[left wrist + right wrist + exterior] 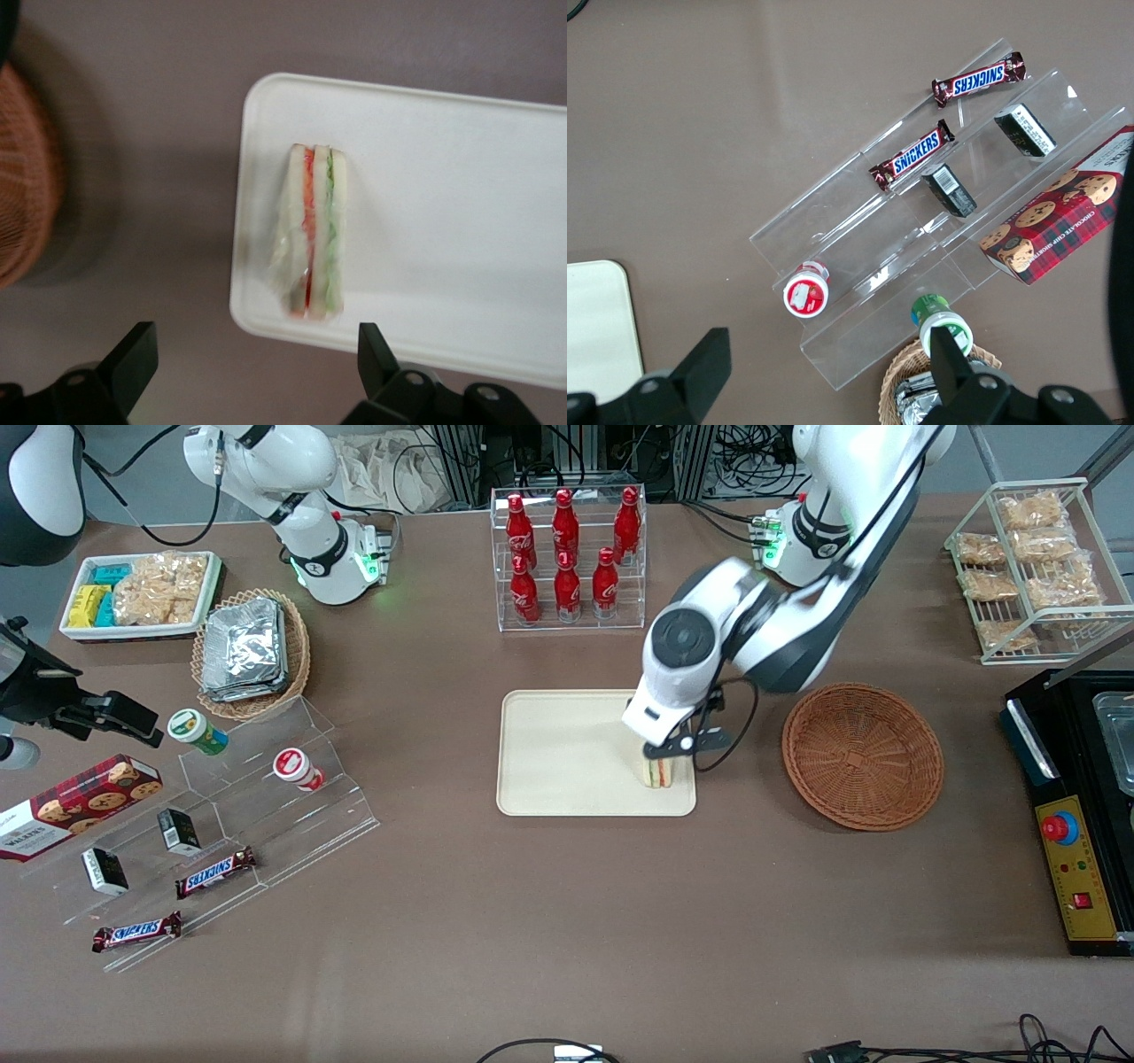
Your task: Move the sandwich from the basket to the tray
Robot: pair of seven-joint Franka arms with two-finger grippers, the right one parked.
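The brown worktop [567,921] carries everything, and the white left arm [762,624] reaches down from the edge farthest from the front camera to hang its claw [666,751] over the corner of the cream tray [558,753] that lies nearest the basket. The tray sits flat directly under the claw, its rounded rim [244,221] just beside the sandwich. The round reddish-brown wicker basket [862,755] rests on the worktop a little way from the claw toward the working arm's end, apart from the tray and with nothing in it. A clear acrylic rack of red cola bottles [567,549] stands farther from the front camera than the claw, above the tray in the front view. The claw itself hovers high above the sandwich with its two black fingers [133,359] spread wide apart, one on each side of the wedge and touching nothing. The sandwich [658,772] stands on the tray straight beneath the claw, close to the tray's edge nearest the basket; in the wrist view [312,235] its white bread slices, red-orange layer and green layer run as parallel stripes inside a clear wrap, and it lies wholly within the rim, free of both fingers.
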